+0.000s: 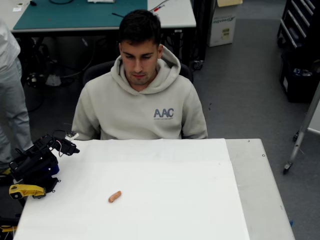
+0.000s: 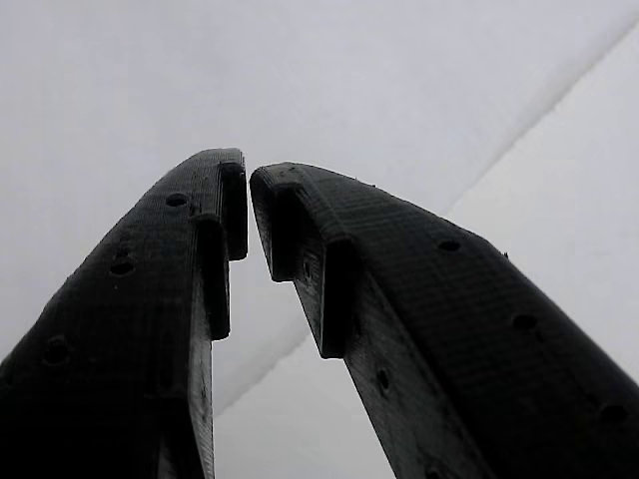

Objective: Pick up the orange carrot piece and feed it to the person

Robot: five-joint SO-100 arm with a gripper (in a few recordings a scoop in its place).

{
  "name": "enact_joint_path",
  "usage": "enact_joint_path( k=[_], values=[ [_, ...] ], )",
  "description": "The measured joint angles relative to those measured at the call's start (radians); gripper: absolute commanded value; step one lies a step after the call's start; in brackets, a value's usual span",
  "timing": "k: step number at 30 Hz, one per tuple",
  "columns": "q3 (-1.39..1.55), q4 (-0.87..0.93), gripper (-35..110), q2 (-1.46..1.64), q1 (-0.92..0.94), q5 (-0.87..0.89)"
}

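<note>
The reach has not yet begun. The carrot (image 1: 115,196) lies alone on the white counter (image 1: 190,200), left of its middle, untouched. The pincer (image 1: 72,149) is parked at the counter's far-left corner, well apart from the carrot; in the wrist view its tips (image 2: 249,215) are seen nearly together, with nothing between them. The person (image 1: 141,95) is seated behind the counter's far edge. Next, the pincer would probably need to be opened, swung over the carrot and lowered around it.

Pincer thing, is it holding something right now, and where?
No, nothing. The pincer is nearly closed on empty air, and the orange carrot piece lies alone on the white table.
</note>
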Motion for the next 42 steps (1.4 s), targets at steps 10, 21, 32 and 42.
enact_joint_path(
  k=[10,21,32,42],
  values=[
    [0.000,0.000,-3,0.000,0.000,0.000],
    [0.000,0.000,-3,0.000,0.000,0.000],
    [-0.176,0.000,-3,-0.192,0.000,0.000],
    [-0.485,0.000,-3,-0.634,0.009,0.000]
  ],
)
